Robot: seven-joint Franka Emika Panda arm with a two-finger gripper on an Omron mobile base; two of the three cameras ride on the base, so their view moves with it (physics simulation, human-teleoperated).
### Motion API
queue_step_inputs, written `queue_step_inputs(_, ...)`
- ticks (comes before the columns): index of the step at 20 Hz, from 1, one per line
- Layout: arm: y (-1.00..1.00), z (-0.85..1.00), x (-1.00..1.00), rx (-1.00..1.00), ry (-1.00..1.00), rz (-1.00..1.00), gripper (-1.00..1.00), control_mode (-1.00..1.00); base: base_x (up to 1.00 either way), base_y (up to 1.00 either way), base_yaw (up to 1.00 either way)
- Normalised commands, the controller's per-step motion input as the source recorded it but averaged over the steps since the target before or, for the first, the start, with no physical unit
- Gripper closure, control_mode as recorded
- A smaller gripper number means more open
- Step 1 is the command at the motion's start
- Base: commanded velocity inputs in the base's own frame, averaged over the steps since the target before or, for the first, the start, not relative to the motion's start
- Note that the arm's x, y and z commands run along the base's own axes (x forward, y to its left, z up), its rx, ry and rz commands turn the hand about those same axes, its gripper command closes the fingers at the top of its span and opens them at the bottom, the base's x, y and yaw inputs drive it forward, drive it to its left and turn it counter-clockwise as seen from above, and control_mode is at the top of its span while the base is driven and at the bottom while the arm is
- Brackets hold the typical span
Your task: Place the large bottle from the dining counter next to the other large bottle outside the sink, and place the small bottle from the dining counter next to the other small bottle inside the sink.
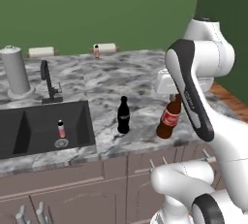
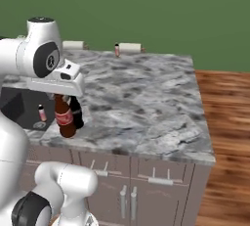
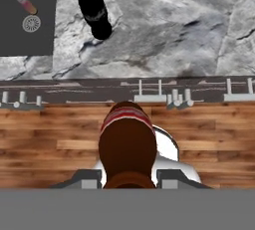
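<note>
Large bottle (brown glass, red label) hangs tilted in the gripper, whose fingers are clamped on its neck. In the hand view the brown body runs away from the camera between the two tips, with the wooden floor and the cabinet fronts beyond it. From the left base view its base hovers at the front edge of the marbled counter, off the surface. Just beside it, toward the sink, the other large bottle stands upright on the stone, all dark. Inside the basin a small bottle stands by the round drain. At the far edge of the counter, another small bottle stands between two pale rolls.
</note>
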Motion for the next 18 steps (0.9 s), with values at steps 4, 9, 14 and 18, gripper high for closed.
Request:
queue_step_inputs(4,0.00,0.00,0.00,0.00,0.00,0.00,1.00,1.00,0.41,-0.09,-0.08)
queue_step_inputs(9,0.00,0.00,0.00,0.00,0.00,0.00,1.00,1.00,0.17,-0.30,-0.05)
queue_step_inputs(14,0.00,0.00,0.00,0.00,0.00,0.00,1.00,1.00,0.03,0.00,-0.01)
queue_step_inputs(18,0.00,0.00,0.00,0.00,0.00,0.00,1.00,1.00,0.00,0.00,0.00)
